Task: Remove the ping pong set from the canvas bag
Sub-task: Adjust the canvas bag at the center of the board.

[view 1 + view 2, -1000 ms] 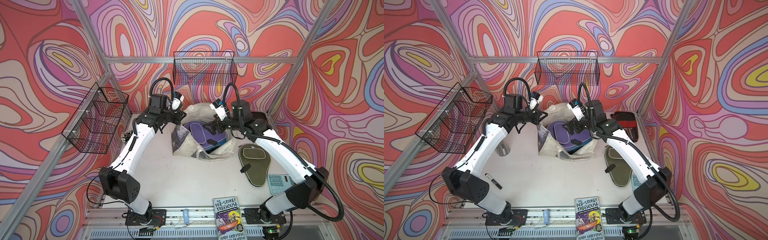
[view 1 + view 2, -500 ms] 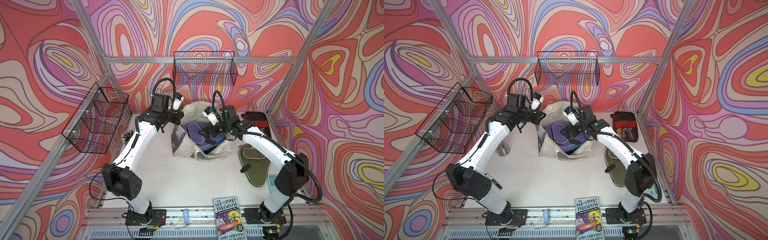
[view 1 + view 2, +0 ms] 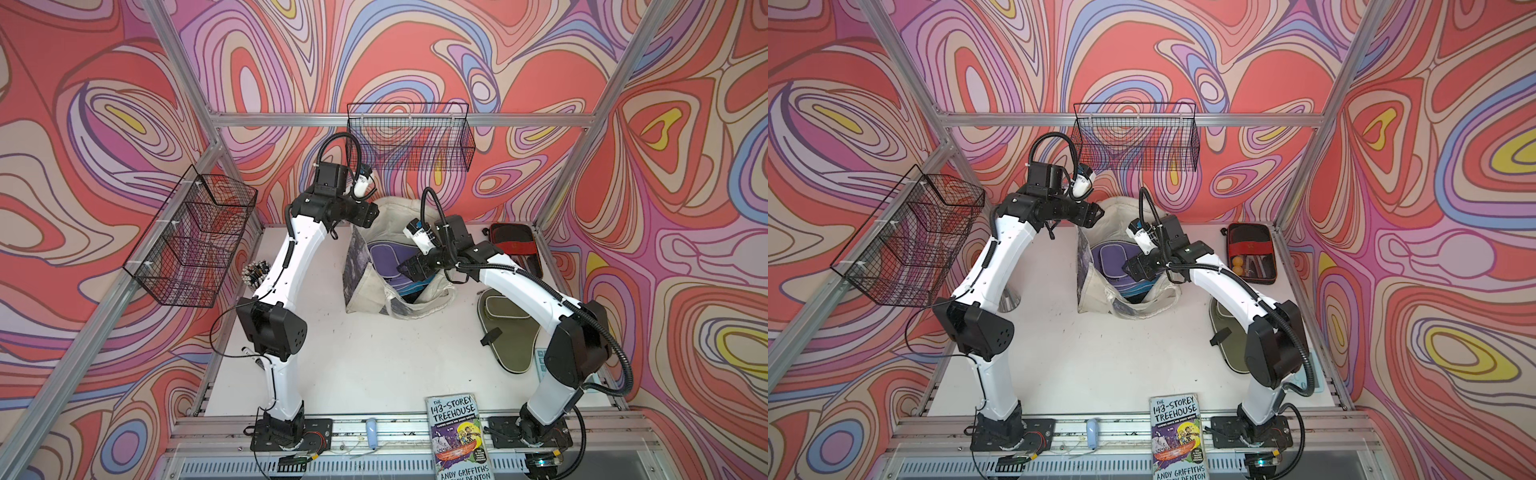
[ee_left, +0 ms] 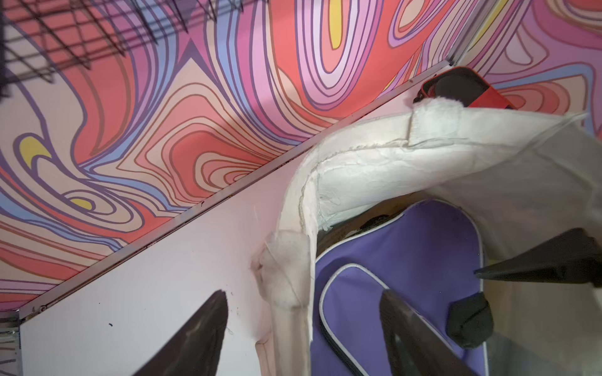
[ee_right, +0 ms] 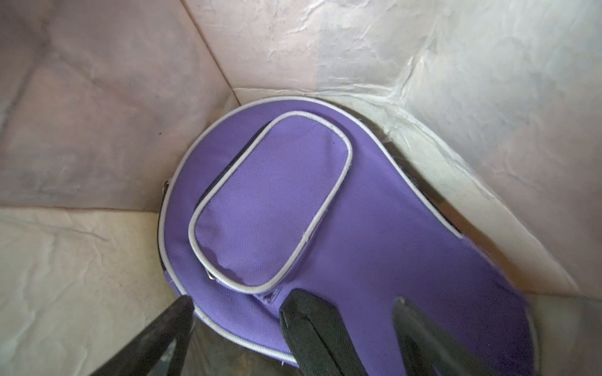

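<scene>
Left pincer [image 3: 370, 216] is released, fingers either side of the canvas bag [image 3: 368, 297]'s rim but not pinching it. I'd clamp that rim so the mouth holds wide. Purple cover [image 5: 358, 228] lies inside the bag, on top of the others. Right pincer [image 5: 293, 299] is spread wide over its black strap [image 5: 309, 325]. Go lower, grab strap plus handle end, lift straight up. Olive cover [image 3: 509, 328] is already out on the surface.
</scene>
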Controlling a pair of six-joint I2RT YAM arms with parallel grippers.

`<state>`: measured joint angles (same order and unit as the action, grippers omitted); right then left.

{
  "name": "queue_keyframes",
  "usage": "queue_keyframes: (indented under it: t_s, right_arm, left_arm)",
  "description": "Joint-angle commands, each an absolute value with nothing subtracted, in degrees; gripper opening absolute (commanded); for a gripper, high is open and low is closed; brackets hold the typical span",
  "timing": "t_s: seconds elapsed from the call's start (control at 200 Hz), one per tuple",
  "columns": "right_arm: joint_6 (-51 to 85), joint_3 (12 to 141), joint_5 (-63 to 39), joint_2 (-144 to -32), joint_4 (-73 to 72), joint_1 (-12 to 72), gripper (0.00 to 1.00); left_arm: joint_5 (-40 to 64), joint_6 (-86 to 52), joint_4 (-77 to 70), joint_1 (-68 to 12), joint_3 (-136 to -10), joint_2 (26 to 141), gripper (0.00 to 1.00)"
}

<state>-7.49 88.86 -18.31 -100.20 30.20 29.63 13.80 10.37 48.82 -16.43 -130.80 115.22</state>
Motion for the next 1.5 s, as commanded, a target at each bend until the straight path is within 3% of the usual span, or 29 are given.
queue_keyframes:
  t_s: [0.0,0.14,0.2,0.25,0.336,0.391,0.706,1.007,1.492]
  right_arm:
    - [-9.29,88.85,-17.23,-100.55,30.67,29.8,0.98]
    - [-9.92,89.54,-16.65,-100.55,31.33,29.79,0.98]
    - [-10.26,89.99,-16.52,-100.57,31.53,29.79,0.98]
    - [-10.72,90.65,-16.44,-100.56,32.07,29.79,0.98]
    - [-11.83,92.36,-16.09,-102.51,33.34,29.8,0.98]
    - [-12.64,93.67,-15.71,-103.0,34.36,29.8,0.98]
    - [-22.6,99.03,-20.23,-103.04,40.9,29.79,0.98]
    - [-27.86,102.03,-21.99,-105.19,45.53,29.8,0.98]
    - [-19.41,98.25,-17.84,-109.2,31.58,26.13,0.98]
  left_arm:
    - [12.59,13.58,58.69,-16.35,-136.53,119.53,0.78]
    - [14.25,13.73,61.25,-16.35,-139.22,122.22,0.77]
    - [14.97,13.49,61.26,-16.35,-139.17,122.36,0.71]
    - [15.8,13.36,61.25,-16.35,-139.22,122.23,0.56]
    - [16.65,13.19,60.25,-16.35,-139.14,121.49,0.16]
    - [16.66,13.15,59.46,-16.35,-139.2,120.84,0.0]
    - [16.08,18.54,53.5,-20.19,-138.19,112.63,0.0]
    - [23.97,18.52,38.12,-21.53,-122.55,99.01,0.0]
    - [29.83,17.1,31.63,-21.39,-118.41,97.76,0.0]
